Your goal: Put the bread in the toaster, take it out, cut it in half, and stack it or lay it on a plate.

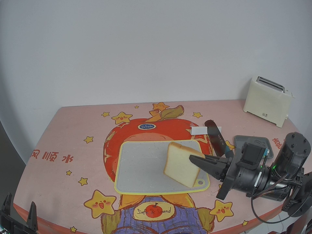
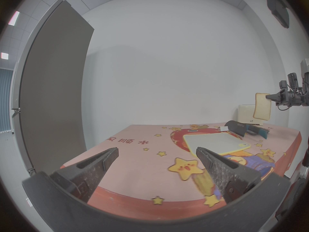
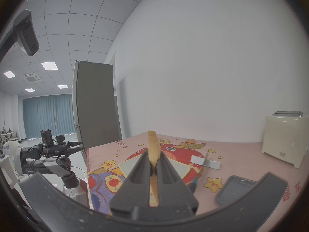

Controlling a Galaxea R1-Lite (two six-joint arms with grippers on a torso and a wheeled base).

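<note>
Right gripper (image 1: 194, 159) closed tight on one edge of the bread slice (image 1: 182, 166), fingers pinching it from both sides. Slice held upright, slightly tilted, lifted clear above the right end of the cutting board (image 1: 143, 166). Left gripper (image 2: 157, 150) wide open, holding nothing, low at the table's (image 1: 65, 130) near left corner. Toaster (image 1: 267, 103) at the far right corner, well apart from the bread. Knife (image 1: 216, 137) lies just right of the board, blade resting across a white card (image 1: 201, 130). Dark grey dish (image 1: 253, 143) beside the knife, between board and toaster.
</note>
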